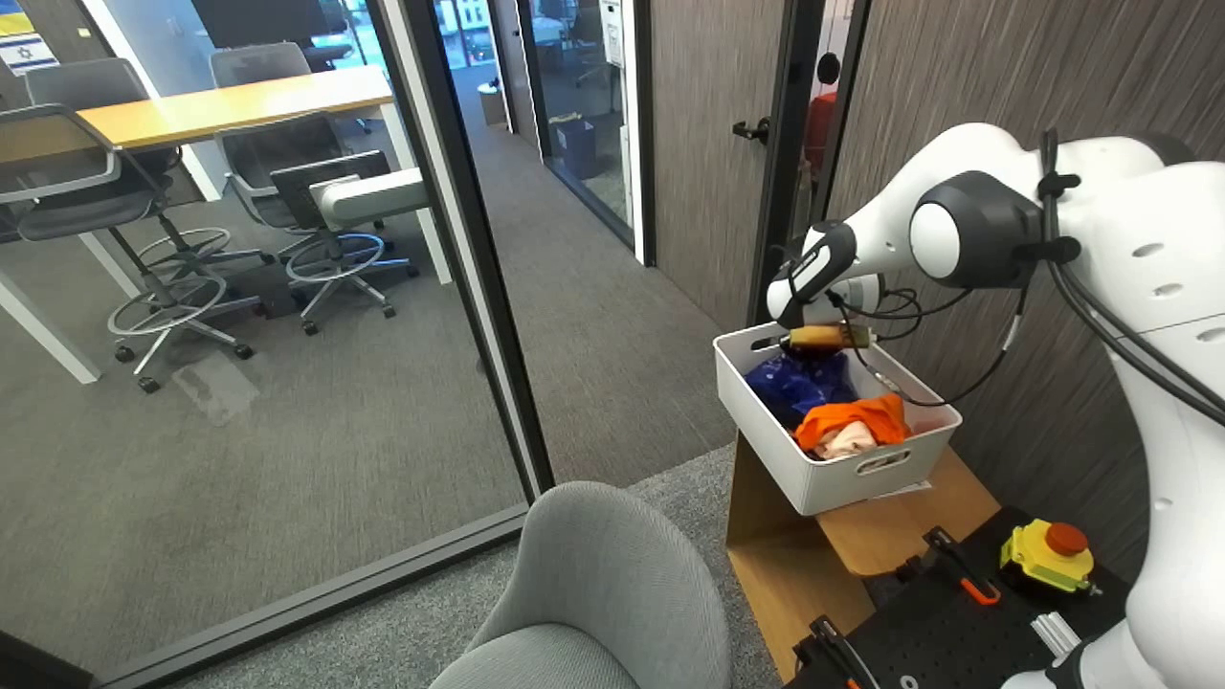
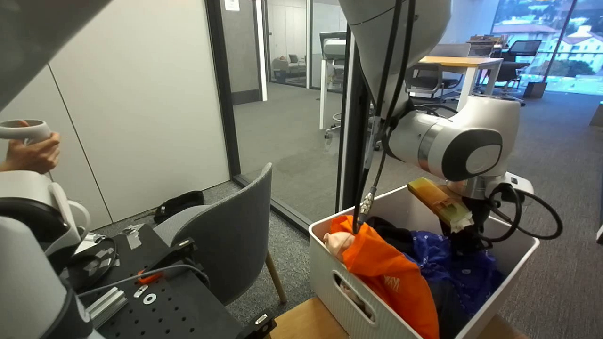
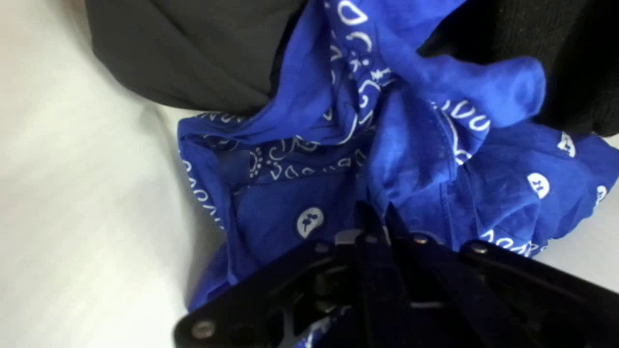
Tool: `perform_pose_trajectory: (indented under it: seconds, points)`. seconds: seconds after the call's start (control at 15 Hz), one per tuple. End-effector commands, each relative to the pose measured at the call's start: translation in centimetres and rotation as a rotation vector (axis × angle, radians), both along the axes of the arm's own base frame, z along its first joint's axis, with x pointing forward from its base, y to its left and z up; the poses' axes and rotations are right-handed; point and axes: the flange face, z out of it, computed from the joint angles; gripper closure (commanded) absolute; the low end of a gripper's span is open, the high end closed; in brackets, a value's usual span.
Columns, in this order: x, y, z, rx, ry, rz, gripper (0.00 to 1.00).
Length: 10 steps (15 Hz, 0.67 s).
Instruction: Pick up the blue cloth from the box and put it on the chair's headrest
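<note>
1. Your blue cloth, printed with white curls and badges, lies in the white box. The orange cloth beside it carries white lettering, too unclear to read.
2. Only the wrist view shows you clearly the fingers of the gripper: close together, a blue fold pinched between the tips.
3. In an exterior view, at nine o'clock, a hand holds a white controller.
4. In an exterior view a yellow-and-red button unit sits at four o'clock; from the box, on its wooden stand, the gray chair is at eight o'clock, on gray carpet by a glass wall.
</note>
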Motion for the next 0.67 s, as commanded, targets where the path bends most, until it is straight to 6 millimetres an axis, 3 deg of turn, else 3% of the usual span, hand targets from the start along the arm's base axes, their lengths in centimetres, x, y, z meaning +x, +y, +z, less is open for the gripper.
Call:
perform_pose_trajectory:
  seconds: [0.0, 0.2, 0.6]
  points:
    - [-1.4, 1.7, 2.6, 0.107, 0.004, 0.048, 0.94]
    - [-3.4, 4.2, 5.2, 0.214, 0.0, 0.114, 0.95]
    - [-7.6, 10.1, 13.8, 0.428, -0.039, 0.311, 0.95]
